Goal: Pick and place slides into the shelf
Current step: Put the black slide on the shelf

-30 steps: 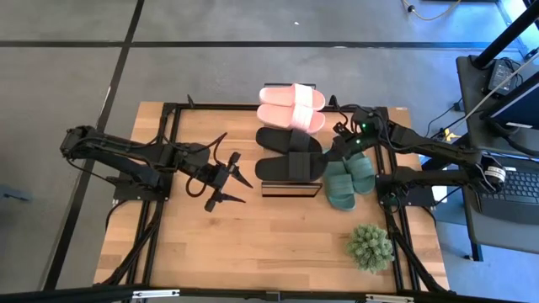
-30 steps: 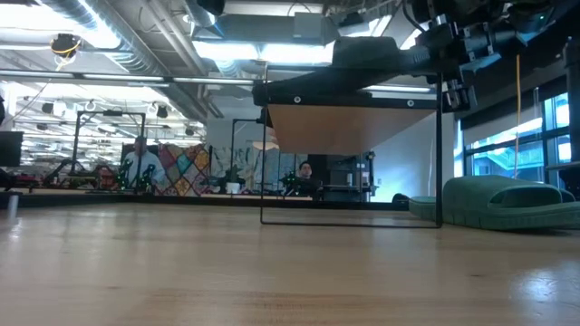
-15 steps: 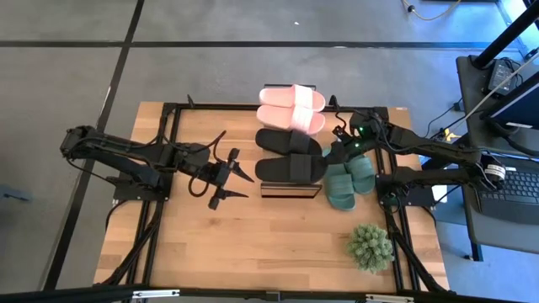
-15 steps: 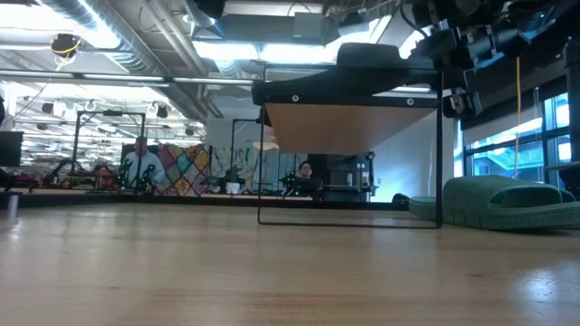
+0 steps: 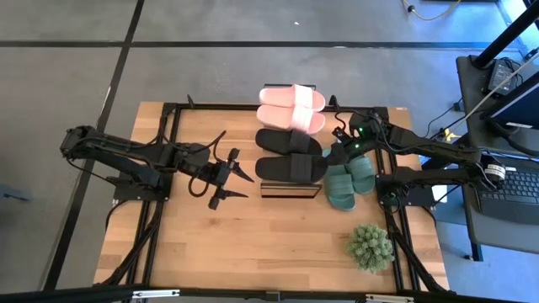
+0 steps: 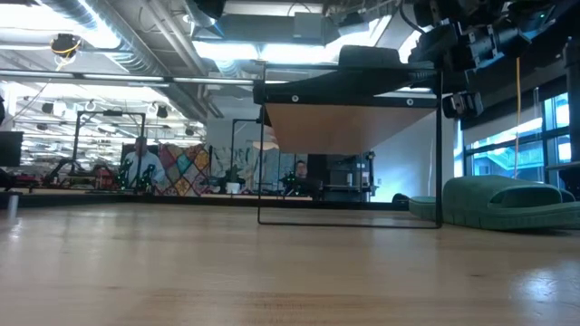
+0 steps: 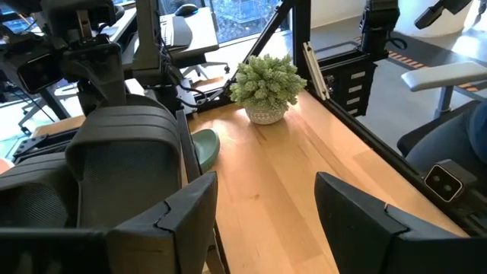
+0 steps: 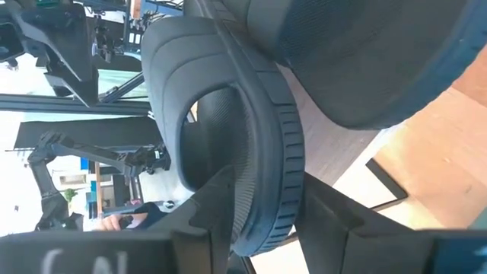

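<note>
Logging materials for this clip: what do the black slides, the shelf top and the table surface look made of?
Black slides: probably matte foam or soft rubber, with ribbed edges and textured footbeds in the right wrist view. Shelf: pale wood-look plank on a thin black frame, likely metal. Table: light butcher-block wood, with visible strips and grain.

Slide: black ribbed foam slide sandal [image 8: 251, 144] — edge-on between the right gripper [image 8: 262, 205] fingers
Fingers: parted, flanking its sole
Beneath: light wood plank [image 8: 434, 152]

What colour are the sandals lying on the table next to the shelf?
The slides on the table are dark green, best seen in the high view.
</note>
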Available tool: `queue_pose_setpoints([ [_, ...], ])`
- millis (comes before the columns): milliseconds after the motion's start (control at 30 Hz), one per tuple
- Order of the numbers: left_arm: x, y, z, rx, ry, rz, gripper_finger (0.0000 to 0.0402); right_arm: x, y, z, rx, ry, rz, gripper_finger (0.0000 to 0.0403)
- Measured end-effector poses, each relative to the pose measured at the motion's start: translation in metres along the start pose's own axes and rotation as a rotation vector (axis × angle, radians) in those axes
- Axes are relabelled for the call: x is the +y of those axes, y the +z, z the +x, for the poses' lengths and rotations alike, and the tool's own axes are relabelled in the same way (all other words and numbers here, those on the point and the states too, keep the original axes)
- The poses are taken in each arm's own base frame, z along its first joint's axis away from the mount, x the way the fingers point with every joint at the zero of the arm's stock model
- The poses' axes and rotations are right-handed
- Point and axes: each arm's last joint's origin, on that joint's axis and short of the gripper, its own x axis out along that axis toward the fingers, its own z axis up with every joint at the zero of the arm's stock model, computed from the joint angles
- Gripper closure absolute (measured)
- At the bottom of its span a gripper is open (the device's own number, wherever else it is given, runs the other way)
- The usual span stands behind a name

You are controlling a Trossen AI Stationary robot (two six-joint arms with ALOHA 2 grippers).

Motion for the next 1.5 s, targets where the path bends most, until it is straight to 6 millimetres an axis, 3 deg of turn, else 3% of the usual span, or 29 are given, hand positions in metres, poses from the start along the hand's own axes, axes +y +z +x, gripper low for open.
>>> queue_pose_setpoints([
  [633, 0.000, 0.000, 0.000, 0.000, 0.000, -0.006, 0.0189, 0.000, 0.000, 0.000, -0.003, 0.000, -0.113, 0.0272],
  [733, 0.000, 0.000, 0.000, 0.000, 0.000, -0.006, 0.0189, 0.000, 0.000, 0.000, -0.002, 0.004, -0.114, 0.0249],
  [1067, 0.000, 0.000, 0.000, 0.000, 0.000, -0.008, 0.0189, 0.001, -0.002, -0.002, 0.015, 0.019, -0.079, 0.0121],
  [1500, 0.000, -0.001, 0.000, 0.010, -0.002, -0.059, 0.0189, 0.007, -0.017, -0.030, -0.151, -0.069, -0.177, 0.0104],
])
